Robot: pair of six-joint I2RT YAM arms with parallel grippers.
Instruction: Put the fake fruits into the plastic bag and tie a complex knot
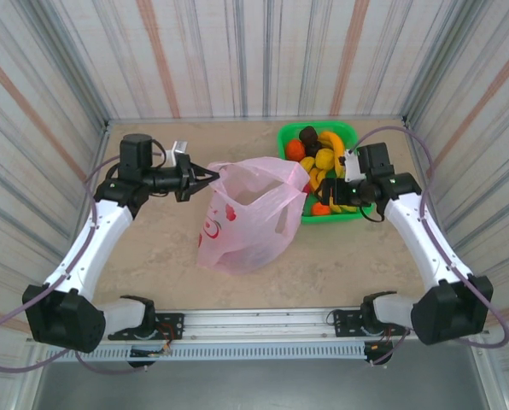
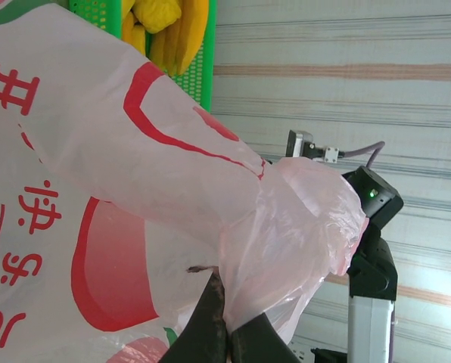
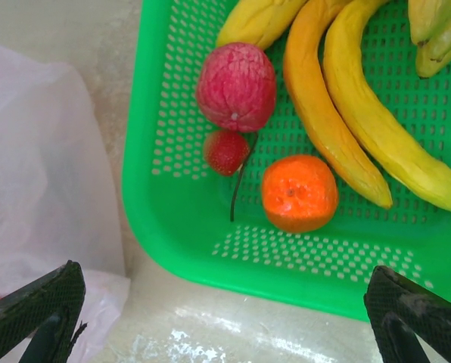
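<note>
Pink plastic bag (image 1: 246,213) pinched in left gripper (image 2: 227,333) (jaws tight), right gripper (image 3: 225,314) wide over fake fruits (image 3: 297,193)

A green perforated plastic tray (image 1: 347,129) sits on the beige marbled tabletop (image 1: 160,256), which spreads out to the left of the tray and in front of it. The tray's floor is dotted with small round holes. Striped wall panels (image 1: 237,51), grey with thin reddish-brown lines, rise just behind the tray.
</note>
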